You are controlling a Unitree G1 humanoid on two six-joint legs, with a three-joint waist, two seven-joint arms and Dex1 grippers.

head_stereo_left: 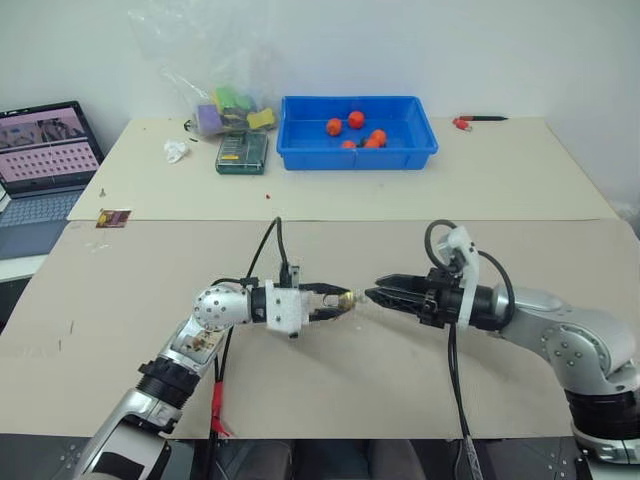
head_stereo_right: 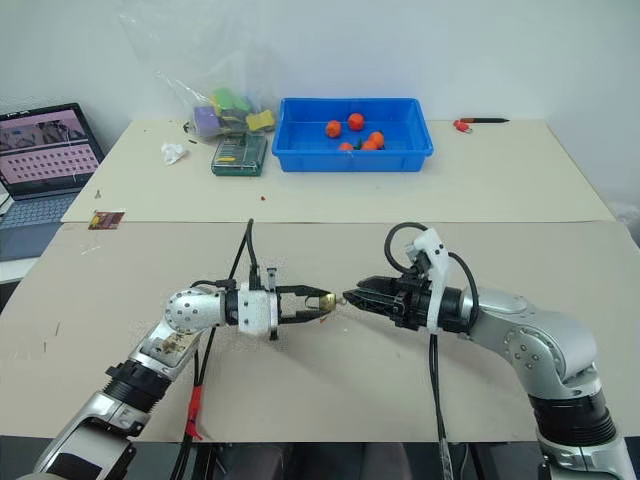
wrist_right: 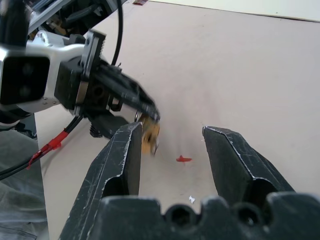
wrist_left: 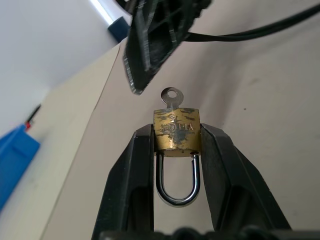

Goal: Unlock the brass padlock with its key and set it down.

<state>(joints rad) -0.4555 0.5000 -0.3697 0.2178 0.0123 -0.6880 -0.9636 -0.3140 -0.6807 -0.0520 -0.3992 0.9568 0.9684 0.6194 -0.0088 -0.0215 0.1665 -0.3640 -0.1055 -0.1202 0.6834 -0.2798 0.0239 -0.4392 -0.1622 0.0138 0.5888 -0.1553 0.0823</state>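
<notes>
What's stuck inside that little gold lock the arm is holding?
A key sits in the brass padlock; its round bow sticks out, its blade is hidden inside. The left gripper clamps the lock.

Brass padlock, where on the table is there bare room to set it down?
The brass padlock sits clamped in the left gripper. Bare cardboard lies below and in front of both grippers, and between the right gripper and the blue bin. The far edge is crowded: the bin, the green case, a bag of toys.
</notes>
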